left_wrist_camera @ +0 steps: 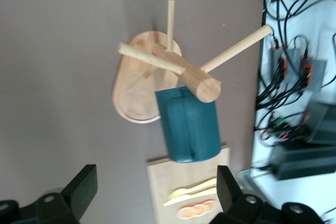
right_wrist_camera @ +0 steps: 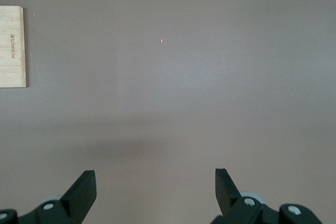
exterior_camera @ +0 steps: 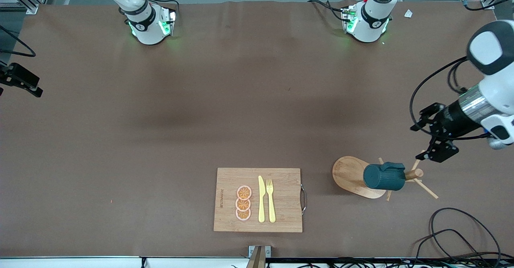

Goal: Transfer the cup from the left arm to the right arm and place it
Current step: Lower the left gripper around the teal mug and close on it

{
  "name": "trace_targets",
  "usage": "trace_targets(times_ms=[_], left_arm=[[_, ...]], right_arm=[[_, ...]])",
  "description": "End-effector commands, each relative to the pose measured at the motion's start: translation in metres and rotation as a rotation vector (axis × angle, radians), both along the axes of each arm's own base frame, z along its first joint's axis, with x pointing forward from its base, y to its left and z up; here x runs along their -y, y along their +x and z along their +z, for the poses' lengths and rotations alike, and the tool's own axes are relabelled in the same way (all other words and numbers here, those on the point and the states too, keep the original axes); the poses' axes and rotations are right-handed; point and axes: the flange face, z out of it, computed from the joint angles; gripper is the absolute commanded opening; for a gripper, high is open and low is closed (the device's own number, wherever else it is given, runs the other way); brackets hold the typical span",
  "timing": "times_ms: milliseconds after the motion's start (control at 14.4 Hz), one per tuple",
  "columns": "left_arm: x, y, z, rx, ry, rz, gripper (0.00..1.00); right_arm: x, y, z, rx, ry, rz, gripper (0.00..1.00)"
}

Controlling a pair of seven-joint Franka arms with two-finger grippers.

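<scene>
Cup (exterior_camera: pixel 384 176) hung on peg rack (exterior_camera: pixel 413 175); left gripper (left_wrist_camera: pixel 152 190) wide, empty, still approaching it; right gripper (right_wrist_camera: pixel 155 190) wide, waiting over bare table.

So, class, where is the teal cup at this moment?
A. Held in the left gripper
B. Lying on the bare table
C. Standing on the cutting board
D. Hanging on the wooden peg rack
D: the cup hangs on a peg of the wooden rack; the left gripper is over the rack, open and empty, and the cutting board carries only the knife, fork and orange slices.
</scene>
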Motion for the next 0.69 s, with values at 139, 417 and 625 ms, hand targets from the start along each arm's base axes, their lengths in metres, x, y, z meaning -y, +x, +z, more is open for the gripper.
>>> trace_targets(times_ms=[139, 417, 625], left_arm=[[-0.004, 0.004, -0.037, 0.063, -0.031, 0.124, 1.00], [0.007, 0.008, -0.052, 0.057, -0.044, 0.113, 1.00], [0.018, 0.015, -0.067, 0.074, -0.055, 0.109, 1.00]], right_arm=[[-0.001, -0.006, 0.002, 0.008, -0.015, 0.014, 1.00], [0.000, -0.006, 0.001, 0.007, -0.015, 0.012, 1.00], [0.001, -0.006, 0.001, 0.007, -0.015, 0.011, 1.00]])
